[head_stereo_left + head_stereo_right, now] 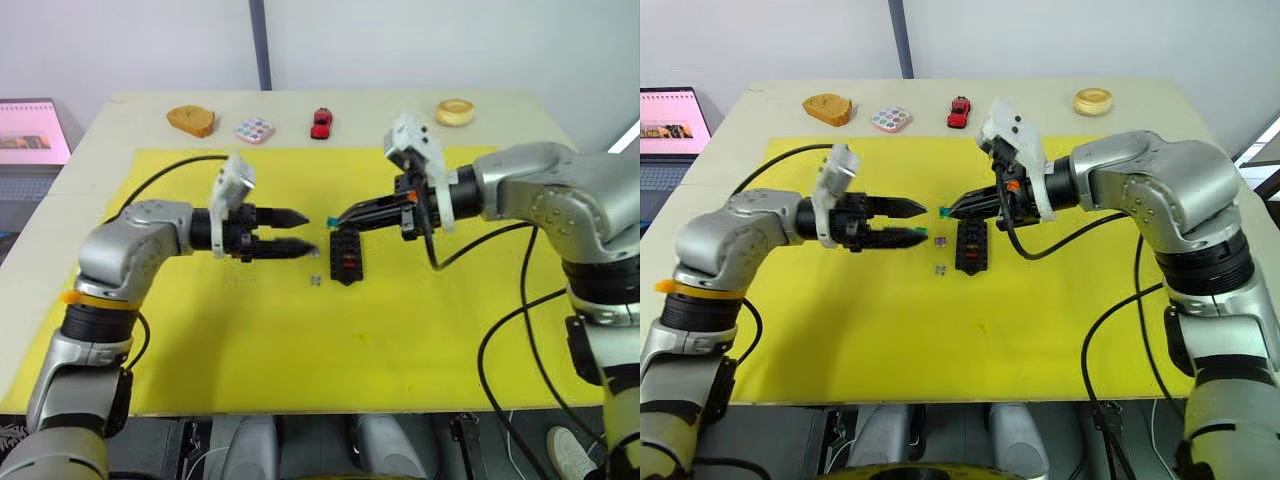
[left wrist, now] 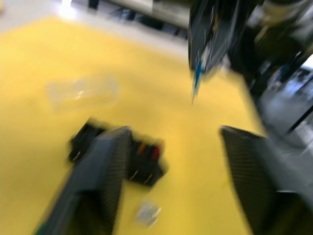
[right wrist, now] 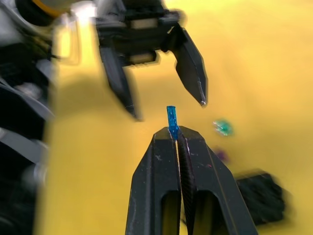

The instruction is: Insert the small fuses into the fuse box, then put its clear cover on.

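Observation:
The black fuse box (image 1: 347,255) lies in the middle of the yellow mat (image 1: 300,360). Just above its far end, my right gripper (image 1: 340,217) is shut on a teal-blue small fuse (image 3: 171,119) that sticks out past its tips. My left gripper (image 1: 308,232) faces it from the left, open and holding nothing, its fingertips a short way from the fuse. A grey fuse (image 1: 316,279) lies on the mat left of the box. A green fuse (image 3: 223,127) and a purple fuse (image 3: 222,155) lie close to the box. The clear cover (image 2: 83,90) rests flat on the mat near the box.
Along the table's far edge stand a slice of bread (image 1: 190,120), a multicoloured tile (image 1: 254,130), a red toy car (image 1: 321,122) and a yellow ring (image 1: 455,111). A laptop (image 1: 30,135) sits off the table's left side. Cables trail from both arms.

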You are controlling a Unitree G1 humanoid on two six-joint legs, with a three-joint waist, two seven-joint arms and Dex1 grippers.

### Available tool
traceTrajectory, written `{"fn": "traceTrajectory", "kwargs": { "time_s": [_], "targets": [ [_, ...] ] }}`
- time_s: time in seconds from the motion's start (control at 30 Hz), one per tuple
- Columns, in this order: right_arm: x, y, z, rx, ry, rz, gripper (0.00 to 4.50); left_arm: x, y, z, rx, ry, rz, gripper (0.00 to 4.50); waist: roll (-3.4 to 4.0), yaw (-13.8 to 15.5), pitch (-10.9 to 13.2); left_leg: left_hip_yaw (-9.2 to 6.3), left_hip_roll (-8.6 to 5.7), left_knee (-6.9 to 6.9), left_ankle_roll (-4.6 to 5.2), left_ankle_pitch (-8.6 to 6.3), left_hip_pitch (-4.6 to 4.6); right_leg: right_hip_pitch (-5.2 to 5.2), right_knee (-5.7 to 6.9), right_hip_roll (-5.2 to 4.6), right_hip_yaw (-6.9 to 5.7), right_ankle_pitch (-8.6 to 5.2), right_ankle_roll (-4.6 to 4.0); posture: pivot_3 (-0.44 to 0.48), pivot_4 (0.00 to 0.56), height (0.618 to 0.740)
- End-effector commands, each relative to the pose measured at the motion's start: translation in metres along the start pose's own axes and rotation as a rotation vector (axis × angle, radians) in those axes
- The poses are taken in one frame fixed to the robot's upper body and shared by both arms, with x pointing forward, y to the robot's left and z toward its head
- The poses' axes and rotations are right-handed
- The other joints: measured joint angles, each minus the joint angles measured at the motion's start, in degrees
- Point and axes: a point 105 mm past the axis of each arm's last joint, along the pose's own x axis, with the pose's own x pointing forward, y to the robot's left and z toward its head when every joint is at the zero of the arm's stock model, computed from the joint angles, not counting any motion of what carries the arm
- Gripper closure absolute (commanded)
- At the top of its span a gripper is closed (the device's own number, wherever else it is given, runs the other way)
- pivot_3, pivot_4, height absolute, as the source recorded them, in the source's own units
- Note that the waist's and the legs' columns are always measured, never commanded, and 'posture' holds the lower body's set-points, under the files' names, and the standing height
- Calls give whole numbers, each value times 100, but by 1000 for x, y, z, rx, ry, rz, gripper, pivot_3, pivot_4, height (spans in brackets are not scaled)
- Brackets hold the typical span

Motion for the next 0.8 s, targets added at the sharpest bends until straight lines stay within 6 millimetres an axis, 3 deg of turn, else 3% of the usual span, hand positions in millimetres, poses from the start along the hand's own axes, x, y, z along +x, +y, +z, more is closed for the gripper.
{"fn": "traceTrajectory", "kwargs": {
  "time_s": [0.03,0.27,0.47,0.8],
  "targets": [
    [-3,-15,-7,-151,71,-38,4500,9,10,-18,112,89,14,49,-2,1,1,0,0,0,0,0,-1,-2,0,1,0,0,0,0,150,740],
    [9,-37,-37,-220,203,-44,4500,32,26,-18,192,76,7,49,-2,8,1,3,0,4,0,0,-31,-33,6,1,1,1,1,0,150,740],
    [16,-39,-39,-215,212,-34,4500,38,24,-17,232,79,-25,49,0,6,1,-4,2,7,-1,1,-84,-90,17,0,0,3,0,0,150,740],
    [18,-30,-36,-189,194,-2,4500,42,23,-21,258,98,-41,49,0,13,1,-5,-1,19,-1,1,-88,-88,22,-4,-3,4,1,0,150,740]
  ]
}}
